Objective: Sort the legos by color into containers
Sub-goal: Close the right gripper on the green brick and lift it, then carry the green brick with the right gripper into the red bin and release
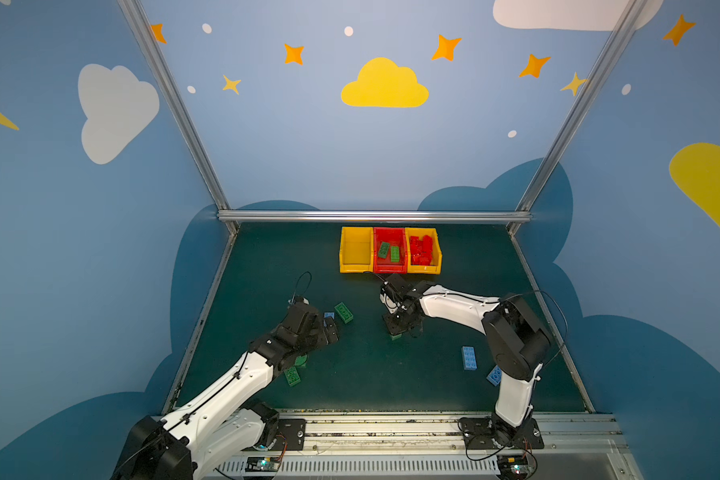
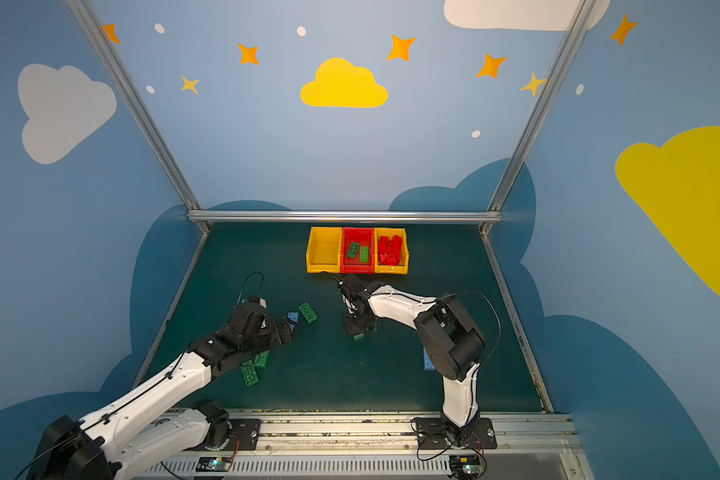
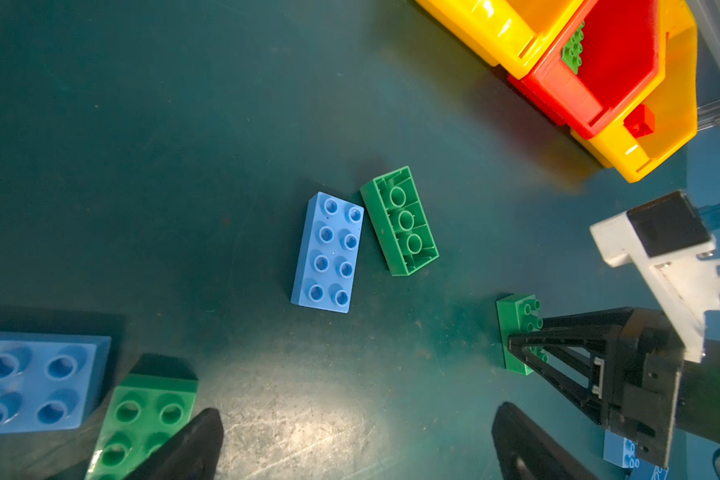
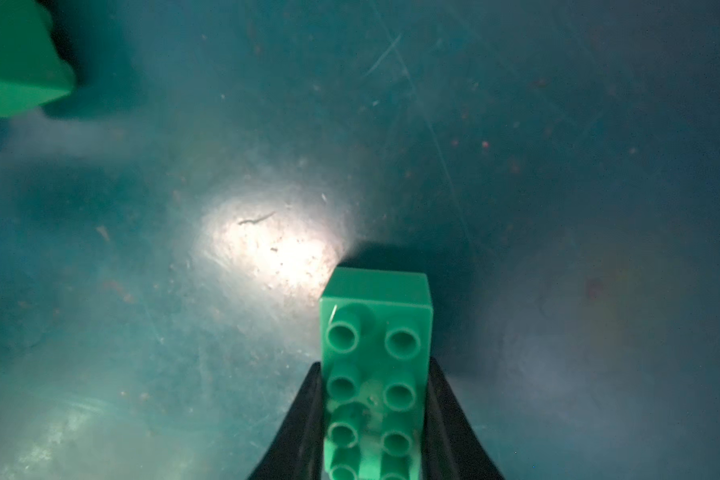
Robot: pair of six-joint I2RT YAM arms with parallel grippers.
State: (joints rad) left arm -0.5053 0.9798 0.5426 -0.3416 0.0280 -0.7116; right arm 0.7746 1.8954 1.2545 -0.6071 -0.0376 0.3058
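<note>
Our right jaws are clamped on a green brick [image 4: 375, 374], pinching its long sides, down at the worktop [image 4: 184, 291], a grip we judge good for a level lift. Beyond them the red bin [image 1: 389, 269] holds two green bricks [image 1: 395, 253], likely its home; only its near wall intervenes. Our left jaws stand apart, a blue brick [image 3: 327, 252] and an upturned green brick [image 3: 400, 220] just ahead.

Robot lab enclosure, aluminium frame [image 1: 375, 216], cloud-painted walls [image 1: 308, 145], green mat [image 1: 371, 374]
</note>
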